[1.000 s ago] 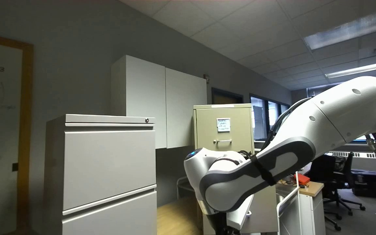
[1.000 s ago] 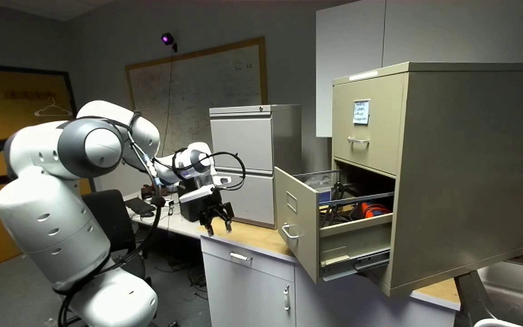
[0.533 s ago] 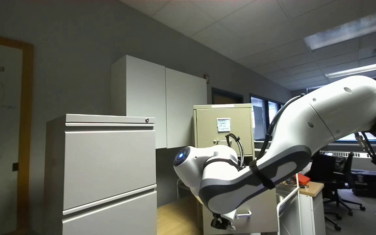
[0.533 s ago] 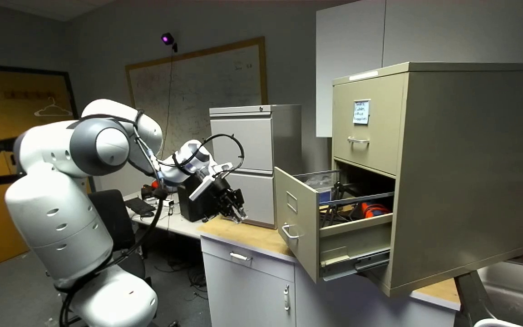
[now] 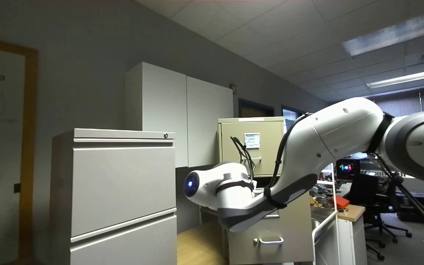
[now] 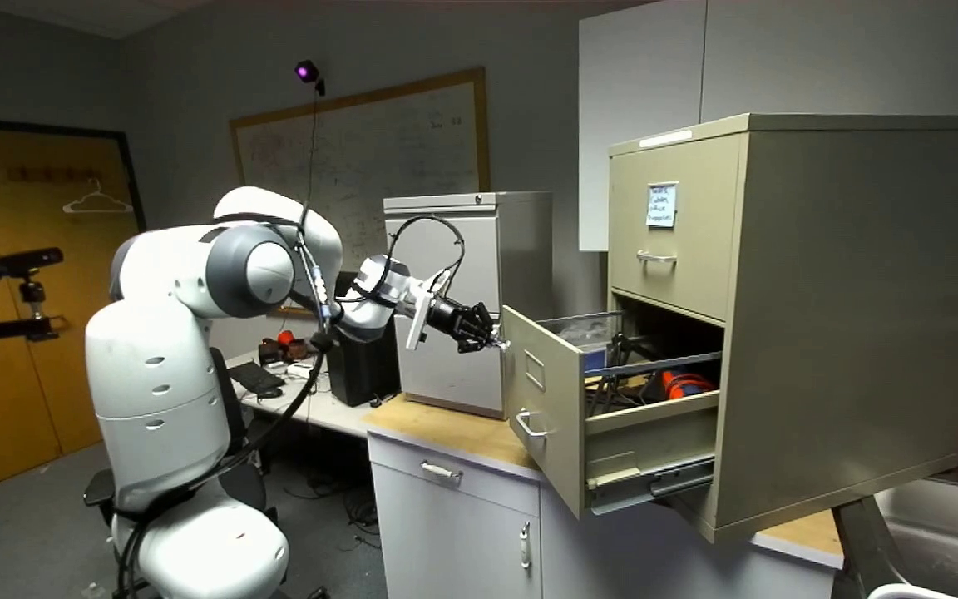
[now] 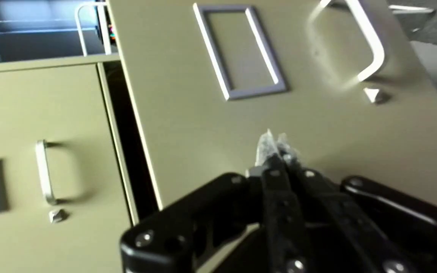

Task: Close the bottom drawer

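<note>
Leftmost in an exterior view I record a yellow-brown door (image 6: 30, 333), a clothes hanger (image 6: 97, 202) hanging against it, and in front a camera (image 6: 9, 266) on a mount. Next stands my arm (image 6: 167, 366), its wrist reaching to the right. Behind it I note a framed whiteboard (image 6: 362, 166) on the wall and a pale desk (image 6: 313, 406) bearing a black box (image 6: 360, 374). A light grey cabinet (image 6: 446, 249) follows, its drawers flush, with a wooden countertop (image 6: 446, 426) at its foot.

My gripper (image 6: 499, 337) points right, at the near face of the bottom drawer (image 6: 558, 395). The wrist view shows its two fingertips (image 7: 266, 149) drawn together, near the metal label frame (image 7: 256, 91) and farther from the handle (image 7: 370, 34); whether they touch the drawer I cannot tell.

The bottom drawer juts well out of the beige filing cabinet (image 6: 853, 299) and contains black gear (image 6: 622, 345) and an orange item (image 6: 685, 384). Directly above, the upper drawer (image 6: 695, 262), bearing a paper note (image 6: 662, 205), sits flush. At far right, low down, part of a steel sink (image 6: 936, 512) shows.
</note>
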